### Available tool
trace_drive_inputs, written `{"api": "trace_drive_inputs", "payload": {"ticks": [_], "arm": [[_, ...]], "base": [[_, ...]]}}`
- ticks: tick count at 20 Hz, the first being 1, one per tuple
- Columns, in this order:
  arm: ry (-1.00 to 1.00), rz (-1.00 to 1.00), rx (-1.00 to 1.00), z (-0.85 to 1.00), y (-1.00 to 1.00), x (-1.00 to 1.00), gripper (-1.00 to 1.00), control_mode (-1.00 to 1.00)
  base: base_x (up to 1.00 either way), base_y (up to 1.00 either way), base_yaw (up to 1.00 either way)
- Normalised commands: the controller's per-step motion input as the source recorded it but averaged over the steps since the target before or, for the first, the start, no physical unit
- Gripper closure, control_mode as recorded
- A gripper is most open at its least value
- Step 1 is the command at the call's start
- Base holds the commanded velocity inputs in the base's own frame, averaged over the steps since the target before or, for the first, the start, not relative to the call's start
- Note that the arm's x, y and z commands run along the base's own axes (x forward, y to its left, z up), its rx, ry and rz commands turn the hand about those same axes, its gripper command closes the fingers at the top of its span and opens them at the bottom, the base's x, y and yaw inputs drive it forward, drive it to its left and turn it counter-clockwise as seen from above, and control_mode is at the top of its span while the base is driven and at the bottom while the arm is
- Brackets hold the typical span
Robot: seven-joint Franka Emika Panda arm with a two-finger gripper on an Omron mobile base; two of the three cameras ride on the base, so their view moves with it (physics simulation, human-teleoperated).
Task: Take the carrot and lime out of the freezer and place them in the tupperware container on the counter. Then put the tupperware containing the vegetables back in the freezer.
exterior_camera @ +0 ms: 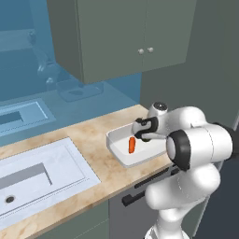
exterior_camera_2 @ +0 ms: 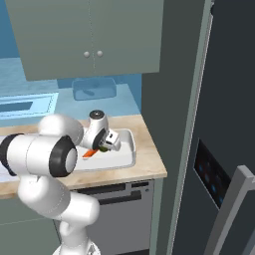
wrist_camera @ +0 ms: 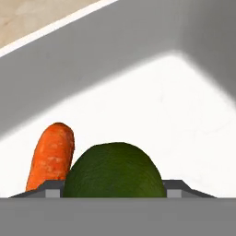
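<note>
The white tupperware container (exterior_camera: 115, 150) (exterior_camera_2: 130, 147) (wrist_camera: 152, 97) sits on the beige counter (exterior_camera: 93, 140) (exterior_camera_2: 149, 167) near its right end. The orange carrot (exterior_camera: 132, 145) (exterior_camera_2: 89, 154) (wrist_camera: 51, 154) lies inside it. My gripper (exterior_camera: 141, 134) (exterior_camera_2: 103, 147) (wrist_camera: 115, 191) hangs low inside the container, shut on the dark green lime (exterior_camera_2: 102, 148) (wrist_camera: 115, 168), which sits between the fingertips (wrist_camera: 50, 189) right beside the carrot. The freezer (exterior_camera_2: 226, 99) stands at the right, its door dark and close to the camera.
A white inset sink (exterior_camera: 32, 175) fills the counter's left part. Grey wall cupboards (exterior_camera: 121, 37) (exterior_camera_2: 89, 35) hang above the container. A reflection of the container shows in the blue back wall. A dark appliance handle (exterior_camera: 147, 184) runs under the counter edge.
</note>
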Motion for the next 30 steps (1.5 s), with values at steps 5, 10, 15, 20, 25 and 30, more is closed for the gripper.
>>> {"api": "trace_drive_inputs", "payload": {"ticks": [5, 10, 15, 20, 25, 30], "arm": [[0.00, 0.00, 0.00, -0.45, -0.01, 0.00, 1.00, -1.00], [0.00, 0.00, 0.00, -0.16, 0.00, 0.11, -1.00, -1.00], [0.00, 0.00, 0.00, 0.00, 0.00, 0.08, -1.00, -1.00], [0.00, 0.00, 0.00, 0.31, 0.00, 0.00, -1.00, -1.00], [0.00, 0.01, 0.00, 0.57, 0.00, 0.00, -1.00, -1.00], [-0.03, 0.03, 0.00, 0.91, -0.06, -0.14, -1.00, -1.00]], "base": [[0.00, 0.00, 0.00], [0.00, 0.00, 0.00], [0.00, 0.00, 0.00], [0.00, 0.00, 0.00], [0.00, 0.00, 0.00], [0.00, 0.00, 0.00]]}}
